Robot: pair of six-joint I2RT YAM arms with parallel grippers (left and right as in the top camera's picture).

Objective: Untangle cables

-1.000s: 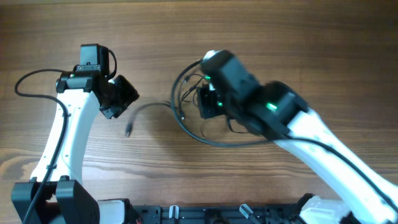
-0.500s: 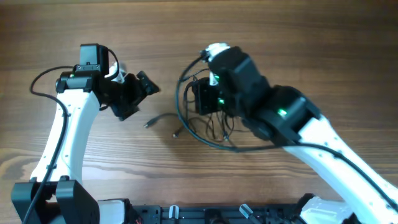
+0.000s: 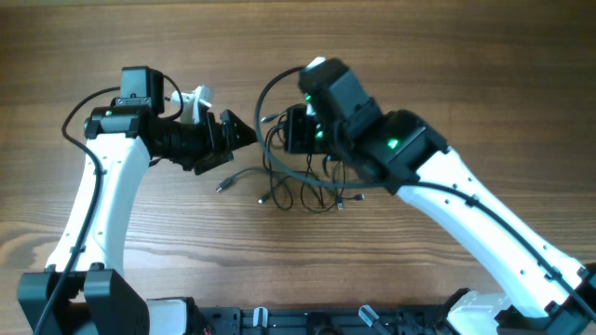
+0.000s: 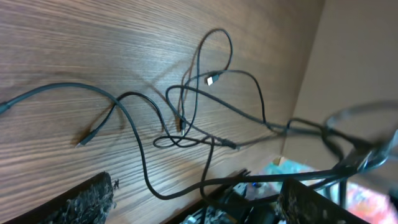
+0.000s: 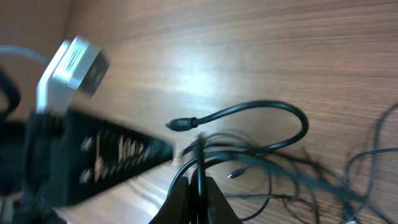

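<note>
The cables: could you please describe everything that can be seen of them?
The cables are a few thin, dark grey-black cords, flexible and rubbery-looking, with small silvery plug ends. They lie tangled in crossing loops on the wooden table, between the two arms. One end lies free at the left of the heap. The right tool is shut on a few strands and holds them above the wood. The left tool is open, facing the heap; no strand seems held in it.

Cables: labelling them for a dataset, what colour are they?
The cables are dark grey-black, clearest in the left wrist view.
</note>
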